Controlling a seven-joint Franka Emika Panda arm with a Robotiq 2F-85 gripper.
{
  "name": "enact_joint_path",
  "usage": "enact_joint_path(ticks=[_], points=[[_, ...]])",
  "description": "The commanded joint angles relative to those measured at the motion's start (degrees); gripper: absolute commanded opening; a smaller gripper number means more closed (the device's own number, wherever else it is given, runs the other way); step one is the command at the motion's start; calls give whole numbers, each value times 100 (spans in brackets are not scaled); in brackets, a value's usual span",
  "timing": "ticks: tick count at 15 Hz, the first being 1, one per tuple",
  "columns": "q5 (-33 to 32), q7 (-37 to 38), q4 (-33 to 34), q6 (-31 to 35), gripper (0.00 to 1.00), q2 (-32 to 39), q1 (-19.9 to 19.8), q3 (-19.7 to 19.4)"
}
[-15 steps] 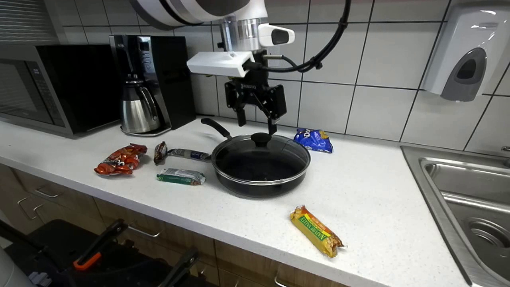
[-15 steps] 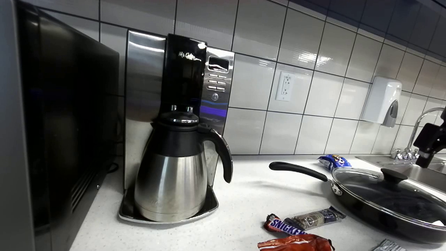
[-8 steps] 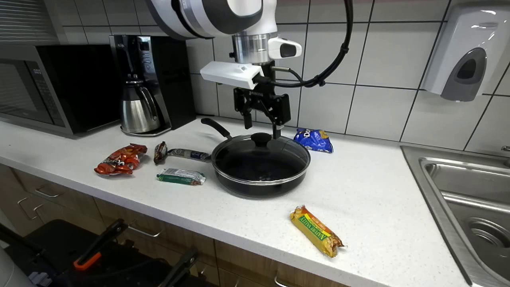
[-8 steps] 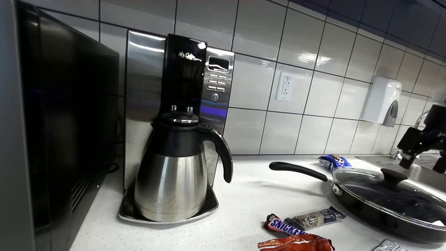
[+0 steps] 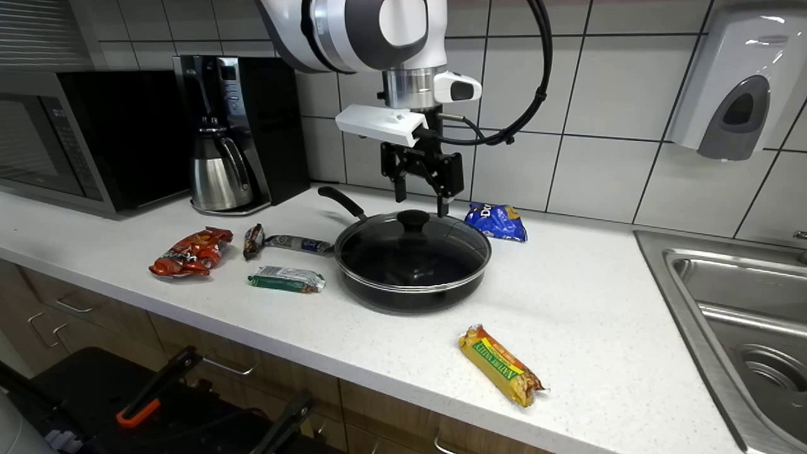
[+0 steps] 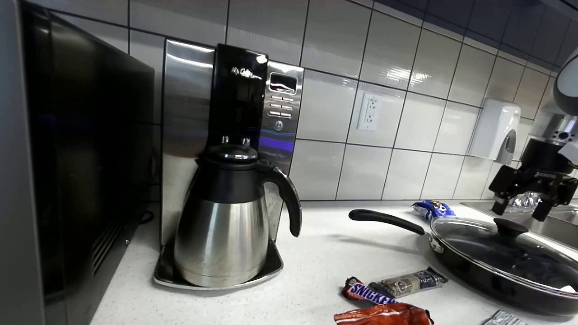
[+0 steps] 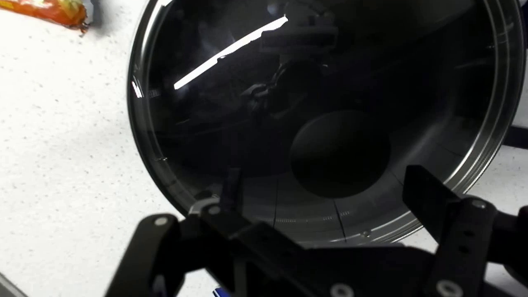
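Lid [image 5: 413, 255] is transparent, silver-rimmed, with a black knob [image 5: 413, 220].

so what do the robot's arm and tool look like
The arm is rounded and white with dark grey panels, a silver band and black cables. The tool is black, with two jointed fingers and small pale lettering.

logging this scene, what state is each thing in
Jaws, open, holding nothing
Frying pan, covered
Glass lid, on the pan
Thermal carafe, upright, lidded
Coffee maker, on or off unclear
Microwave, shut
Drawers, shut
Nature Valley bar, wrapped
Snickers bar, wrapped
Red snack bag, crumpled
Blue chip bag, seal unclear
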Motion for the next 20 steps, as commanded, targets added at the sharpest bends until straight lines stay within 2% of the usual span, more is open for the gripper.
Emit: enact_joint_path(ticks=[1, 4, 7, 20], points=[[140, -154, 337, -95, 100, 340, -15, 82], [308, -272, 304, -125, 100, 376, -10, 159], [117, -155, 274, -137, 100, 373, 39, 170], [68, -100, 190, -138, 100, 379, 66, 150]])
